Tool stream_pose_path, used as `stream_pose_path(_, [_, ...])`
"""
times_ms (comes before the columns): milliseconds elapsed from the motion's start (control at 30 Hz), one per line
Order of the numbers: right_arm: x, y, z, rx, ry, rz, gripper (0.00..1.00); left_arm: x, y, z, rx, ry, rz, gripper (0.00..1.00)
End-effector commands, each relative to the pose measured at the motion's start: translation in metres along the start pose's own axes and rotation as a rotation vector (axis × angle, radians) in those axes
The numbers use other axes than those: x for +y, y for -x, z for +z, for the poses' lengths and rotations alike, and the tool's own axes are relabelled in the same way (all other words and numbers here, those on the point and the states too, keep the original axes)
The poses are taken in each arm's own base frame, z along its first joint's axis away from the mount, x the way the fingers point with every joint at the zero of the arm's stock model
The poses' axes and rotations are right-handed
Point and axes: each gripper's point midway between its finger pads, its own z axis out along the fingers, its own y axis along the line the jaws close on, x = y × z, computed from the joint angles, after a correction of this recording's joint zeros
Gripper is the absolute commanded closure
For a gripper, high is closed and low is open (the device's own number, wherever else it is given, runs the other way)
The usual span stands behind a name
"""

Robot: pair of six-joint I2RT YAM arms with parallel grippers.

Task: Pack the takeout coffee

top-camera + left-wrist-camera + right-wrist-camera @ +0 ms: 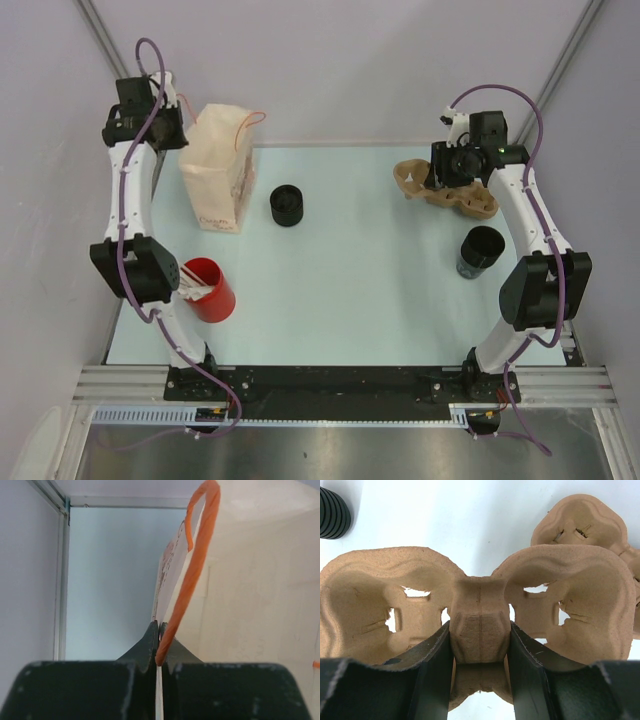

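Black left gripper (159, 630): shut narrow on the rim of the paper bag (260, 605); the paper is pinched between the fingers.
Bag position: the paper bag (217, 175) is stood upright at the far left of the table (370, 280), just beside the left arm.
Black right gripper (480, 629): clamped on the centre post of the pulp cup carrier (570, 590), with one finger seen on each side.
Carrier position: the cup carrier (470, 203) is held up above the far right of the table.
Cups: one black cup (287, 205) is placed just right of the bag; a second black cup (481, 250) is set near the carrier, on its near side.
Near-left corner: a red cup (210, 290) is stood by the left arm, with white sticks (192, 283) held in it.
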Motion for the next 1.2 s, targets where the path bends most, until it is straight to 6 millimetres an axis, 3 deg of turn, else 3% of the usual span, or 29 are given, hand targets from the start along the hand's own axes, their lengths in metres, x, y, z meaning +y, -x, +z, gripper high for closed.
stream_pose_path(0, [0.004, 0.015, -0.015, -0.066, 0.01, -0.019, 0.72, 0.0, 0.059, -0.053, -0.184, 0.041, 0.041, 1.0])
stream_pose_path(100, [0.003, 0.015, -0.015, -0.065, 0.009, -0.016, 0.72, -0.001, 0.072, -0.07, -0.237, 0.049, 0.043, 1.0])
stream_pose_path(233, [0.002, 0.014, -0.015, -0.065, 0.008, -0.014, 0.72, -0.018, 0.079, -0.084, -0.266, -0.008, 0.057, 1.0])
stream_pose_path(500, [0.003, 0.024, -0.029, -0.1, 0.006, -0.034, 0.73, -0.087, 0.08, -0.127, -0.311, -0.159, 0.195, 1.0])
stream_pose_path(533, [0.003, 0.027, -0.033, -0.109, 0.004, -0.042, 0.73, -0.109, 0.08, -0.138, -0.323, -0.203, 0.222, 1.0])
stream_pose_path(567, [0.002, 0.029, -0.037, -0.117, 0.002, -0.043, 0.73, -0.117, 0.079, -0.144, -0.33, -0.222, 0.243, 1.0])
stream_pose_path(700, [0.007, 0.05, -0.064, -0.18, 0.004, -0.077, 0.73, -0.163, 0.074, -0.174, -0.355, -0.332, 0.32, 1.0])
stream_pose_path(933, [0.032, 0.087, -0.133, -0.36, 0.021, -0.202, 0.72, -0.219, 0.057, -0.211, -0.352, -0.503, 0.404, 1.0])
stream_pose_path(1033, [0.045, 0.098, -0.164, -0.435, 0.034, -0.247, 0.72, -0.242, 0.042, -0.213, -0.316, -0.575, 0.422, 1.0])
stream_pose_path(1167, [0.066, 0.111, -0.201, -0.536, 0.07, -0.285, 0.73, -0.268, 0.023, -0.202, -0.26, -0.647, 0.422, 1.0])
